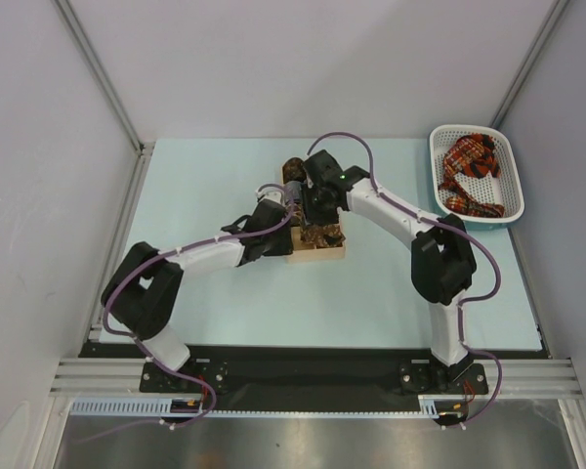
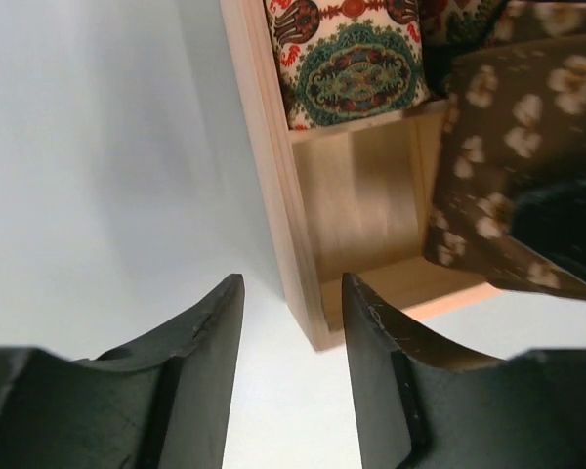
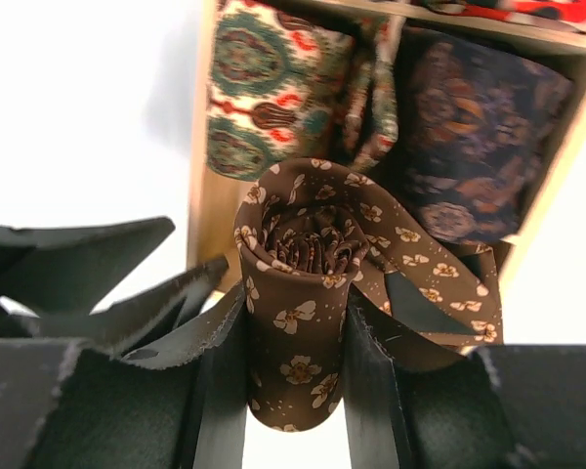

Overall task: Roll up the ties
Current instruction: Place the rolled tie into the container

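My right gripper (image 3: 295, 322) is shut on a rolled brown tie (image 3: 298, 293) with small cream flowers, and the tie's loose tail (image 3: 420, 254) trails off to the right. It hangs over the near end of the wooden divided box (image 3: 203, 210). The box holds a rolled cream-and-green patterned tie (image 3: 259, 88) and a dark navy one (image 3: 479, 137). My left gripper (image 2: 291, 283) stands open and empty by the box's corner (image 2: 308, 322), facing an empty compartment (image 2: 361, 205). The brown tie (image 2: 513, 127) shows at the right of that view. More ties, red plaid (image 1: 472, 174), lie in the basket.
The wooden box (image 1: 322, 256) sits mid-table with both arms meeting over it. A white perforated basket (image 1: 451, 137) stands at the back right. Grey walls close in the table on three sides.
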You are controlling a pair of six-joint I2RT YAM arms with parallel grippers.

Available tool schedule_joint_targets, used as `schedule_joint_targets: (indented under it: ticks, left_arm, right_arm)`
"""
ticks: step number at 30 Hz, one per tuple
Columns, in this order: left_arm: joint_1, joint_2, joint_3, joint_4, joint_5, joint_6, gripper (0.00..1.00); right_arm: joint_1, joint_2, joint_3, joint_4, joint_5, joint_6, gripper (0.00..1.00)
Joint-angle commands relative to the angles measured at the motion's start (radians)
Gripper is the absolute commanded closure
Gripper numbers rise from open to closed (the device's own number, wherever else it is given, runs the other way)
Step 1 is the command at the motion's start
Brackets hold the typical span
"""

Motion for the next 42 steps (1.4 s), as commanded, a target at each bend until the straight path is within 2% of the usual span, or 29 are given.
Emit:
schedule_joint_targets:
  ticks: [1,14,19,24,27,30,40,42]
  left_arm:
    - [0.002,-0.085,-0.027,0.022,0.030,-0.018,0.49]
    - [0.093,-0.263,-0.205,0.132,0.105,-0.033,0.49]
    - [0.094,-0.274,-0.206,0.137,0.121,-0.031,0.49]
    - [0.096,-0.275,-0.194,0.131,0.124,-0.019,0.49]
    - [0.094,-0.281,-0.189,0.120,0.122,-0.007,0.48]
    - [0.094,-0.293,-0.188,0.108,0.104,0.004,0.49]
    - [0.096,-0.310,-0.165,0.075,0.101,0.021,0.48]
    - [0.096,-0.313,-0.166,0.069,0.093,0.022,0.48]
  right_arm:
    - [0.033,0.018,0.068,0.018,0.023,0.036,0.77]
    - [0.094,0.066,0.039,-0.019,0.086,0.103,0.78]
    - [0.111,0.071,-0.062,0.059,0.132,0.160,0.79]
    - [0.108,0.106,-0.134,0.171,0.109,0.188,0.78]
    - [0.107,0.108,-0.157,0.197,0.115,0.200,0.67]
    - [0.110,0.078,-0.185,0.219,0.134,0.202,0.51]
    - [0.130,0.038,-0.127,0.150,0.189,0.188,0.31]
    - [0.134,0.034,-0.115,0.133,0.207,0.188,0.30]
